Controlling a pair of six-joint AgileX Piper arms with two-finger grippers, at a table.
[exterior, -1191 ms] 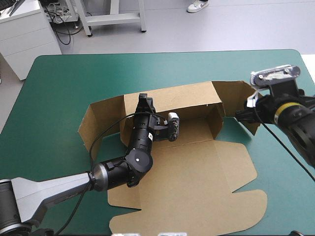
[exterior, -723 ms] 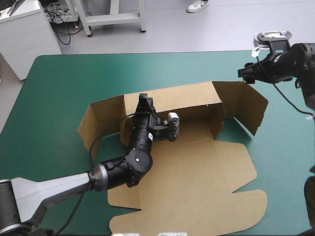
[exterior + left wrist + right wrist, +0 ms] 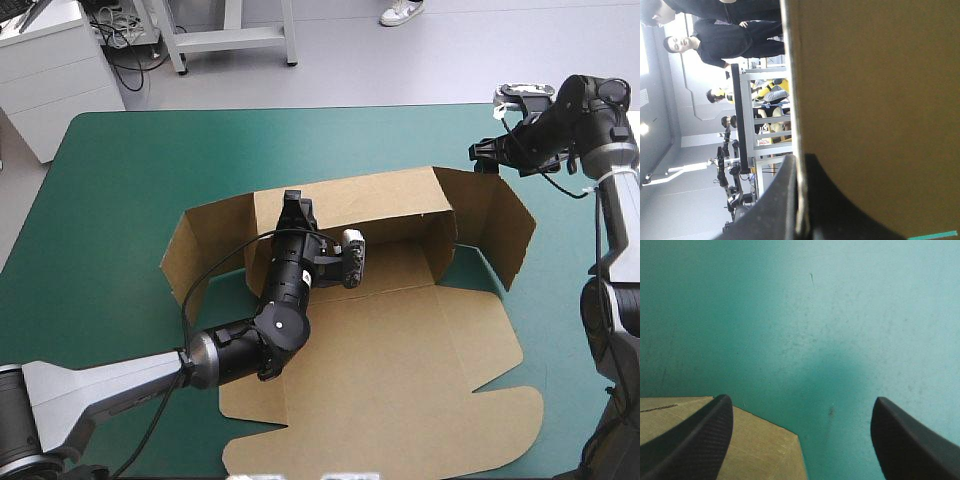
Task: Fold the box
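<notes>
One tabletop [image 3: 130,170] with a teal-green cover. One brown box [image 3: 400,360] on it, partly raised. Two hands, each with two black fingers.

Box: one long rear wall stands upright. One side flap stands at each end of that wall, two in all, both angled toward the robot. One short end wall stands inside the right-hand flap. The rest of the sheet lies flat on the cover on the robot's side of the left hand, with notched tabs along its outer edges.

Left hand [image 3: 293,205]: narrow, all but closed on the top edge of the rear wall. In its wrist view the board's edge runs straight up between the two fingers [image 3: 775,205], and the brown face of the wall fills the space ahead of and beside the hand.

Right hand [image 3: 482,152]: wide, holding nothing. It hangs above the far top corner of the right side flap. In its wrist view the two fingers stand well apart. One corner of brown board lies under and just beside one finger, with bare cover ahead of the hand.
</notes>
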